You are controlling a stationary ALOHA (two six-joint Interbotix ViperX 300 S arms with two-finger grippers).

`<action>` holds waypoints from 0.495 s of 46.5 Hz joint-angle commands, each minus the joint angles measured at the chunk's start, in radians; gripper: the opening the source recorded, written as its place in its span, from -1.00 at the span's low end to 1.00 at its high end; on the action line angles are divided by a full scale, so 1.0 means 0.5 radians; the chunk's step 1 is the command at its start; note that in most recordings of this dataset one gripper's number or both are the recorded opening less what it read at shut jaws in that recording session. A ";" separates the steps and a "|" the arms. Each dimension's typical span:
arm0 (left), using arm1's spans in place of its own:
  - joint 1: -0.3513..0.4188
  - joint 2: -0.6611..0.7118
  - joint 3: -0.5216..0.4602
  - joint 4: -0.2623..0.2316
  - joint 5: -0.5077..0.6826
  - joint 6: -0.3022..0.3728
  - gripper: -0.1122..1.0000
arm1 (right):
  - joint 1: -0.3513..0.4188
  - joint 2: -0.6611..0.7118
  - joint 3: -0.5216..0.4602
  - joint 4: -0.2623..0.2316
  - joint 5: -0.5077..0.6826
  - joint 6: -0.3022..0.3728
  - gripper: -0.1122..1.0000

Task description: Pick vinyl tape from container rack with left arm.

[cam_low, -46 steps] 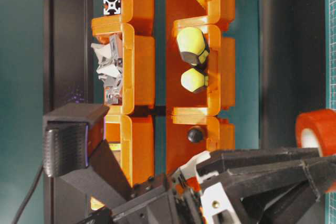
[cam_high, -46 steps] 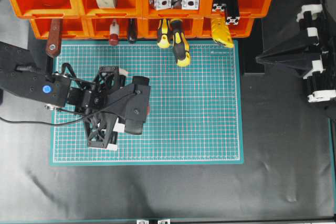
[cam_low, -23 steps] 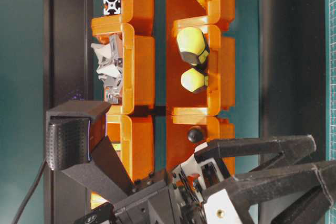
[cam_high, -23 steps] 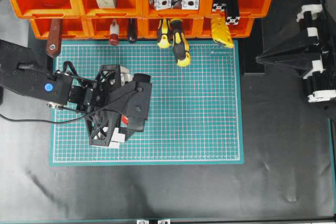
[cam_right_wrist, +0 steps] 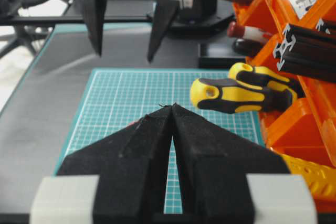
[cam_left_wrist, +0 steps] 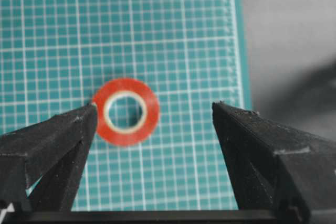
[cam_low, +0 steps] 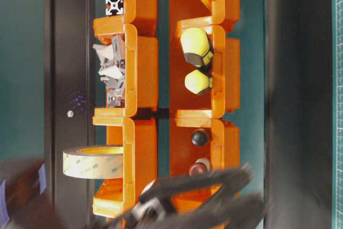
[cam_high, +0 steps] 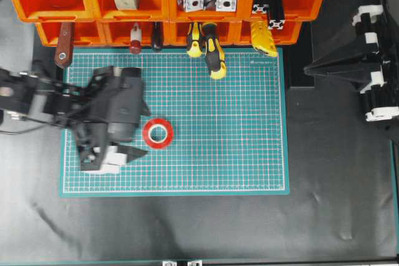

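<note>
Vinyl tape (cam_high: pixel 158 133) lies flat on the green cutting mat (cam_high: pixel 249 141), free of the left pincer (cam_high: pixel 115 157).
The left arm is raised well above the mat's left part, pincer wide open beside the tape; right pincer (cam_right_wrist: pixel 172 109) closed.

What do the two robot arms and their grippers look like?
The left gripper is black with lattice-framed fingers, white pads and a thin black cable. The right gripper is black too, tapering to a point, with white clips on its arm.
</note>
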 commanded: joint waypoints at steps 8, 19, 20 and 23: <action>-0.034 -0.451 0.163 0.003 -0.055 -0.018 0.71 | -0.012 0.003 -0.049 0.006 0.021 -0.003 -0.80; -0.025 -0.795 0.356 0.003 -0.221 -0.021 0.71 | -0.015 -0.006 -0.049 0.006 0.015 0.000 -0.80; -0.025 -0.828 0.374 0.000 -0.233 -0.018 0.71 | -0.015 -0.006 -0.049 0.006 0.015 -0.003 -0.80; -0.015 -0.930 0.423 0.003 -0.258 -0.018 0.71 | -0.015 -0.006 -0.049 0.006 0.012 0.000 -0.80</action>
